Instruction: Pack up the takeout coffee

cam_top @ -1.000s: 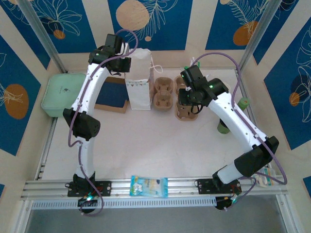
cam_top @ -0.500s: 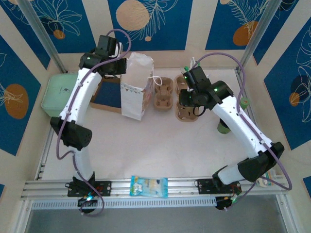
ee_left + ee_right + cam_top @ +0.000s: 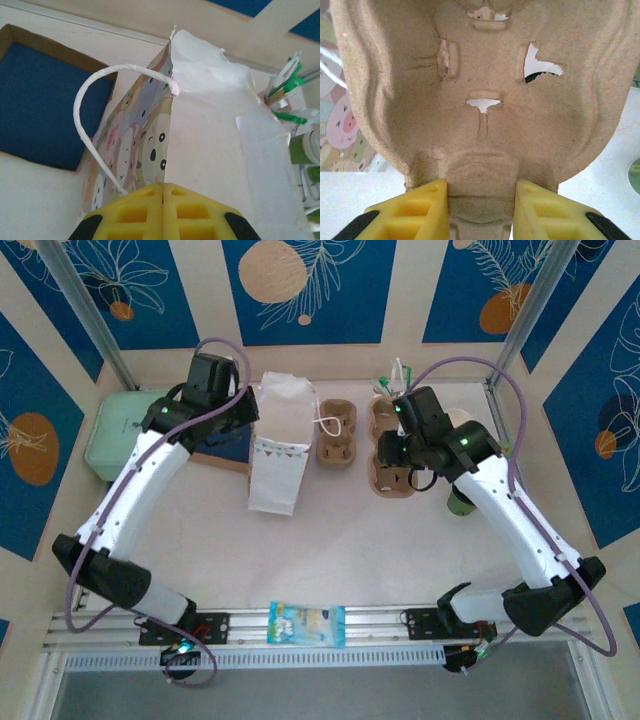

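Left gripper (image 3: pixel 162 197) was fully closed, pinching the top edge of the paper bag (image 3: pixel 275 455). In the left wrist view the bag's corner fold ran straight down into the seam between the yellow fingers. The bag stood upper centre in the overhead frame with its mouth open. One white loop handle (image 3: pixel 95 125) hung free on its printed side. A shallow box (image 3: pixel 45 100) with a blue inside lay just left of the bag.

Right gripper (image 3: pixel 480 200) was partly closed on the centre tab of a cardboard cup carrier (image 3: pixel 395 472), one finger touching each side of the tab. That carrier sat right of centre in the overhead frame, under the wrist. Couldn't tell whether it was off the tabletop (image 3: pixel 330 550).

A spare carrier (image 3: pixel 337 435) lay between the bag and the held one.

The coffee cup (image 3: pixel 459 503) stood on the tabletop just right of the held carrier, mostly covered by the right arm, with only a green side and dark top showing. It was in neither the carrier nor the bag.
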Robot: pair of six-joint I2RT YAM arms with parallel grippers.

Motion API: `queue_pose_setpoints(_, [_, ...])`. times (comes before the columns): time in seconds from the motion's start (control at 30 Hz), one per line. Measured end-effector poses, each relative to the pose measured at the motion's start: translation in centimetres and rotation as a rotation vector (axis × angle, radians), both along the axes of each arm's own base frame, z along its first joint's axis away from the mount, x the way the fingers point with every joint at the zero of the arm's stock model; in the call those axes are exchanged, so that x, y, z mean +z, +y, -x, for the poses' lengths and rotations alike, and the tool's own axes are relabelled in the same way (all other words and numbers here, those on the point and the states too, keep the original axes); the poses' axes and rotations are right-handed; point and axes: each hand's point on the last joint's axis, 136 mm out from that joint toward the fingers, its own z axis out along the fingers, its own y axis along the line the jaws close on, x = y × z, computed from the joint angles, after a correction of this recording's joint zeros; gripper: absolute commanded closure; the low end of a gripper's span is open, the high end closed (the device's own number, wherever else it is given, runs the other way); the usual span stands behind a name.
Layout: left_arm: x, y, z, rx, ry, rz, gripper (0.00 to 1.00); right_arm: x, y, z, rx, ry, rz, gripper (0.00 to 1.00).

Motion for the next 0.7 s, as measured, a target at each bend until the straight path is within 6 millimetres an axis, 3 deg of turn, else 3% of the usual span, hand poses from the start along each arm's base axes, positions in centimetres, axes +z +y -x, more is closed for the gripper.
queue_pose_setpoints(0.27, [1.2,-1.2,4.6,0.116,-0.044,0.124,1.0,1.4,-0.5,0.1,-0.008,-0.03,-0.015,0.68])
queue_pose_setpoints(0.5, [-2.2,-1.4,6.8,0.213,-0.004,0.169,1.0,3.9,-0.7,0.0,-0.006,-0.078,-0.032,0.69])
queue_pose_setpoints(0.7, [-4.8,-3.0,8.2,0.256,0.031,0.208,1.0,4.2,-0.8,0.3,-0.004,-0.078,-0.031,0.69])
